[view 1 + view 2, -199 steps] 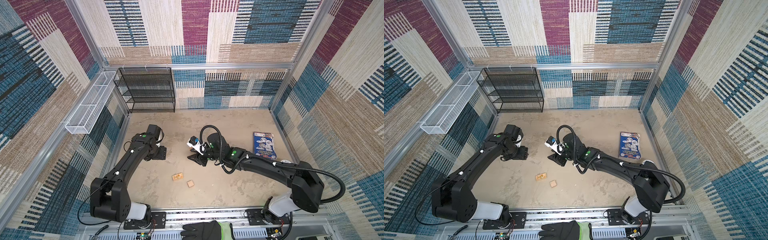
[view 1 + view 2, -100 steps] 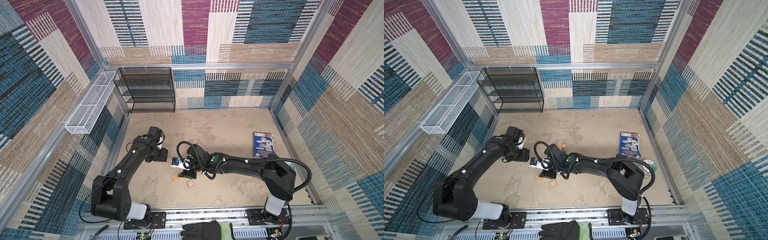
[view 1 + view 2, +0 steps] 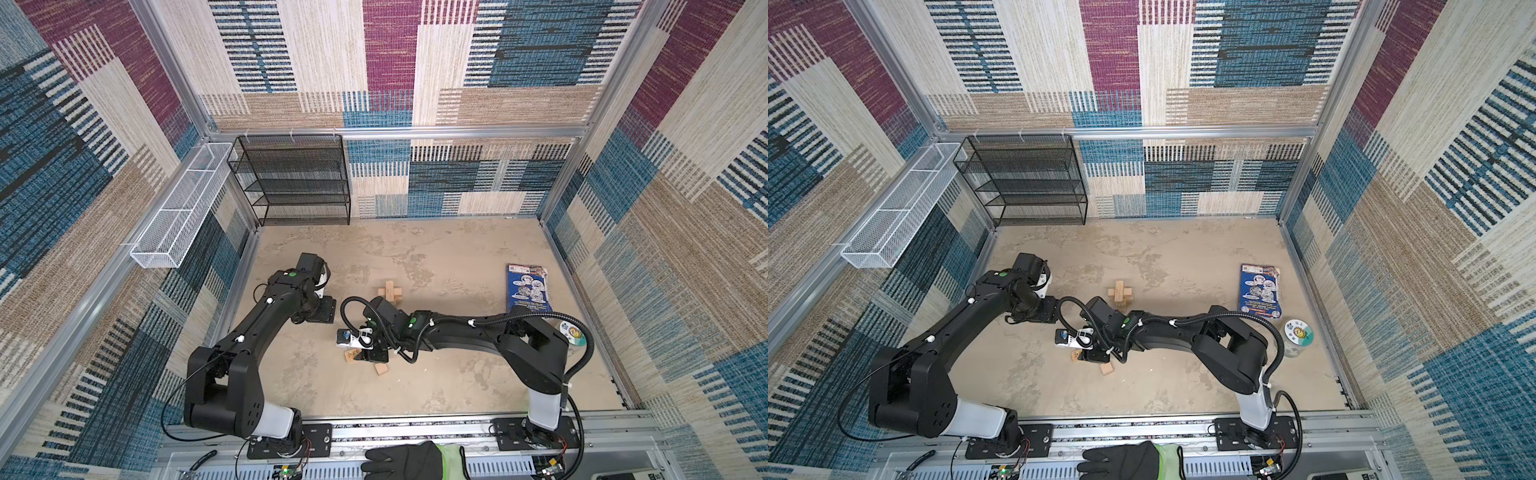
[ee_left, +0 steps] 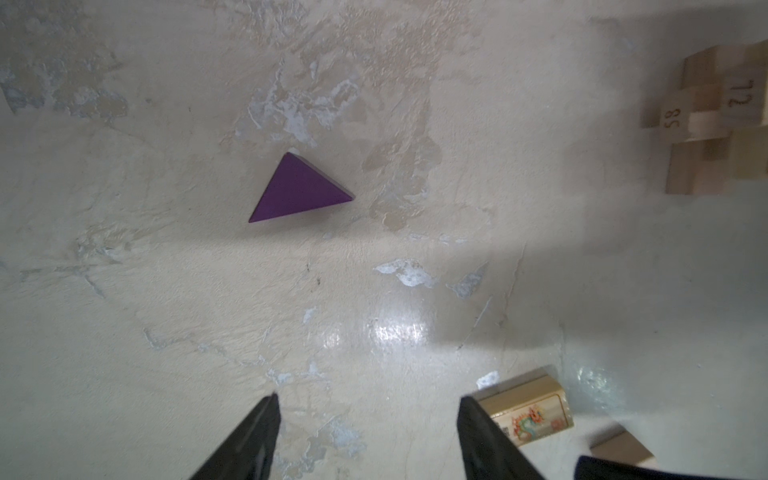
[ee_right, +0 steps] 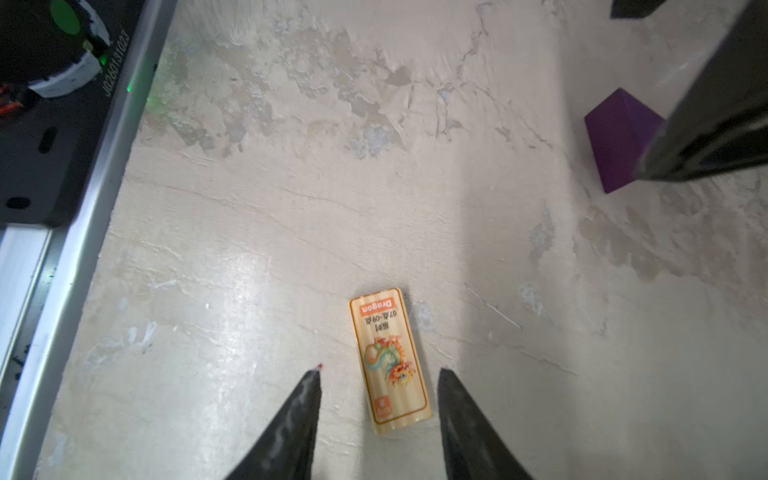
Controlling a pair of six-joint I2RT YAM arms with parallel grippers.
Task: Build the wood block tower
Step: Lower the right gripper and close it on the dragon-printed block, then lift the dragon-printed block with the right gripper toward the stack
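Fingers [image 5: 299, 415] of right arm [image 3: 457, 332] astride printed block [image 5: 388, 359]

One printed block [image 5: 388, 361], one cube [image 3: 381, 369], one purple wedge [image 4: 299, 191], one block stack [image 3: 389, 291], one booklet [image 3: 528, 288], one jar [image 3: 1298, 334].

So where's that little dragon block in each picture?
In a top view: dragon block, low centre.
In a top view: low, left of centre.
Left wrist: beside a left gripper finger.
Right wrist: between right gripper fingers.
Landmark: plain block alongside, except right wrist.

table [image 4: 124, 332]: glossy, mottled | dragon block [image 5: 388, 361]: smooth printed wood | wedge [image 4: 297, 193]: matt
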